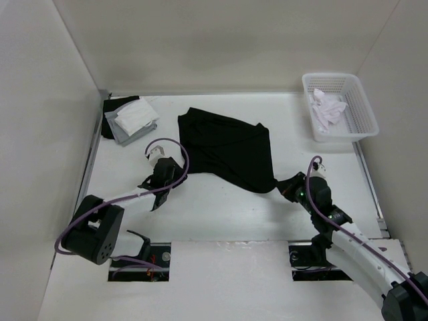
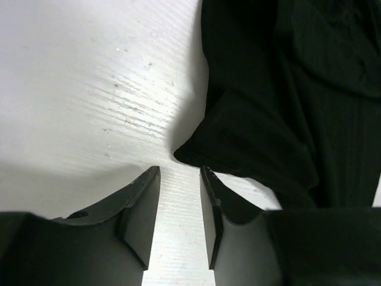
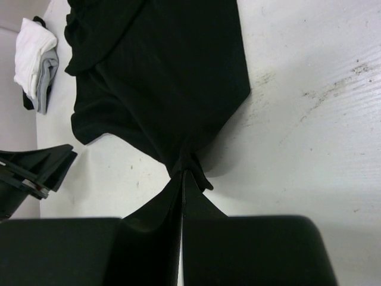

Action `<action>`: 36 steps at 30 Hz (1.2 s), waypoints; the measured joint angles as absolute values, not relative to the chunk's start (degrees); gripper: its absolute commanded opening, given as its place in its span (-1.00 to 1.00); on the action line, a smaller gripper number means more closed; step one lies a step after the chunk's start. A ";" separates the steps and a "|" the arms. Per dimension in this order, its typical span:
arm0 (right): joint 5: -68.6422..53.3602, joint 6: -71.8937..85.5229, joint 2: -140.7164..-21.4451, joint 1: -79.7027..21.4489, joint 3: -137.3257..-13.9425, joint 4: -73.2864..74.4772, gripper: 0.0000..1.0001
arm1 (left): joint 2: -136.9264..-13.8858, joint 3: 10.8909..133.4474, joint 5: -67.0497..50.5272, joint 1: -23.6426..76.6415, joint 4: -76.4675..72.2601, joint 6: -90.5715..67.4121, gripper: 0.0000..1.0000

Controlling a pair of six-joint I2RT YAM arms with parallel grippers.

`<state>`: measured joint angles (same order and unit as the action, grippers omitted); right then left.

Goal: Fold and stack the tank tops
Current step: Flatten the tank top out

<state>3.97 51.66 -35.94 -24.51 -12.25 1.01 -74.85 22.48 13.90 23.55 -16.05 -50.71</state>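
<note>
The black tank top (image 1: 227, 148) lies spread on the white table, partly rumpled. My right gripper (image 1: 289, 184) is shut on its near right corner; in the right wrist view the cloth (image 3: 161, 83) bunches into the closed jaws of that gripper (image 3: 183, 174). My left gripper (image 1: 162, 179) is open and empty at the top's near left corner; in the left wrist view the gripper (image 2: 180, 173) sits just short of the black corner (image 2: 250, 137), not touching. A folded stack of white and grey tops (image 1: 130, 119) lies at the far left, also in the right wrist view (image 3: 36, 62).
A white plastic mesh basket (image 1: 361, 124) with white cloth (image 1: 329, 107) inside stands at the far right. A dark cloth (image 1: 110, 107) lies under the folded stack. White walls enclose the table on three sides.
</note>
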 measured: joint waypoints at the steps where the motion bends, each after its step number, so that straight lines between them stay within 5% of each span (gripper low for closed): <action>1: 3.97 51.60 -36.03 -24.51 -12.25 0.82 -0.96 | -75.90 22.32 13.74 23.61 -17.22 -50.11 -0.31; 7: 3.62 51.22 -36.82 -24.51 -12.25 0.11 -0.96 | -83.07 22.15 13.32 22.85 -27.69 -47.73 -0.32; 16: 3.38 51.20 -36.86 -24.76 -12.24 -0.51 -0.95 | -87.86 22.11 12.38 22.50 -35.64 -45.44 -0.62; 28: 3.38 51.18 -37.34 -24.84 -12.23 -0.75 -0.96 | -85.46 19.92 11.53 22.15 -36.91 -43.89 -0.08; 36: 3.19 50.89 -38.54 -25.53 -12.23 -2.11 -0.95 | -83.34 18.69 12.73 23.25 -36.29 -41.97 -0.10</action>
